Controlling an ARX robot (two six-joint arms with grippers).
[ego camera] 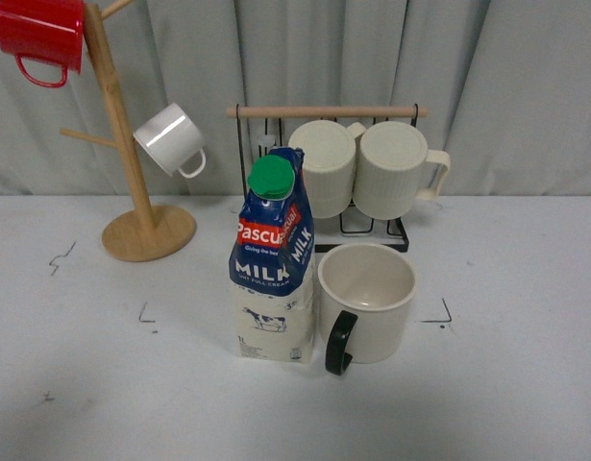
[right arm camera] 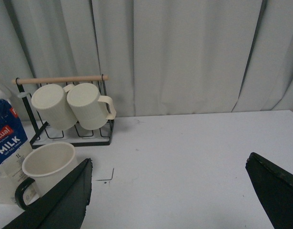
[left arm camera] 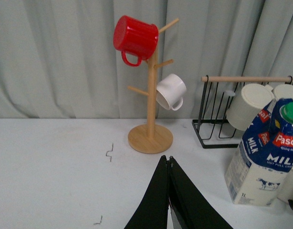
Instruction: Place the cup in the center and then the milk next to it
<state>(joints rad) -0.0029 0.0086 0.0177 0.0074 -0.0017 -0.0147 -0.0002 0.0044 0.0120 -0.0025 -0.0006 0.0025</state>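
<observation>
The cream cup (ego camera: 367,302) with a black C-shaped handle stands upright on the white tabletop, inside the center (ego camera: 189,322) framed by black corner marks. The milk carton (ego camera: 273,260), blue top and green cap, stands upright right beside the cup, on its left. Neither gripper shows in the front view. My left gripper (left arm camera: 167,160) is shut and empty, hovering over the table left of the carton (left arm camera: 263,157). My right gripper (right arm camera: 169,168) is wide open and empty, to the right of the cup (right arm camera: 47,166) and carton (right arm camera: 8,143).
A wooden mug tree (ego camera: 132,173) holds a red mug (ego camera: 40,34) and a small white mug (ego camera: 172,140) at the back left. A black wire rack (ego camera: 401,230) with two ribbed cream mugs (ego camera: 357,165) stands behind the cup.
</observation>
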